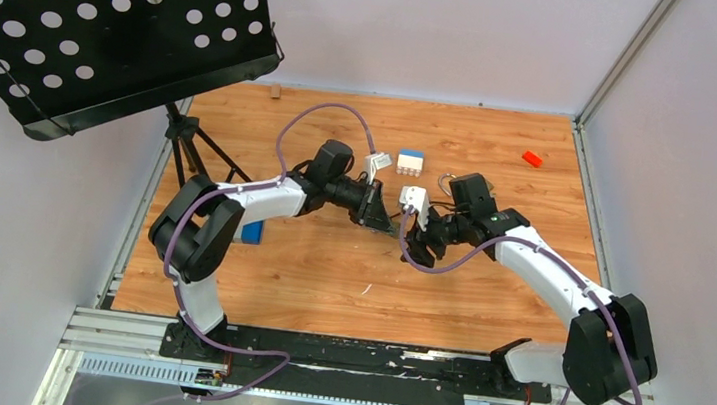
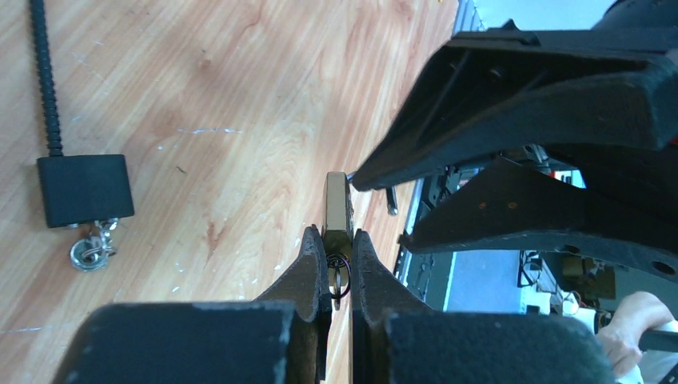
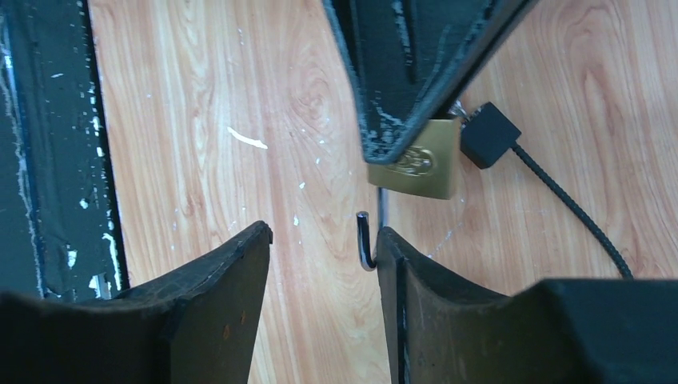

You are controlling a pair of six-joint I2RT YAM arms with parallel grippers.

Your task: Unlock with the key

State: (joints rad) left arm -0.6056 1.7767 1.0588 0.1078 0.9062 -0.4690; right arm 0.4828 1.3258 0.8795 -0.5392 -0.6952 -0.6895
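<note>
Two tools show, the left tool (image 2: 337, 240) and the right tool (image 3: 323, 234), over one wooden surface (image 1: 325, 290), and there is one brass padlock (image 3: 416, 164). Just beside the padlock there are one thin grey key (image 3: 366, 240) and one black cable lock (image 3: 488, 134) with a blocky end. Well apart from the padlock lie one red block (image 1: 532, 158) and one white-and-blue block (image 1: 410, 162).

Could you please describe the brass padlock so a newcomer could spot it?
At the middle of the wooden table, find the left end effector. Clamped in it is the small brass padlock, gold-coloured and held up, unlike the black blocky cable end lying flat on the wood.
</note>
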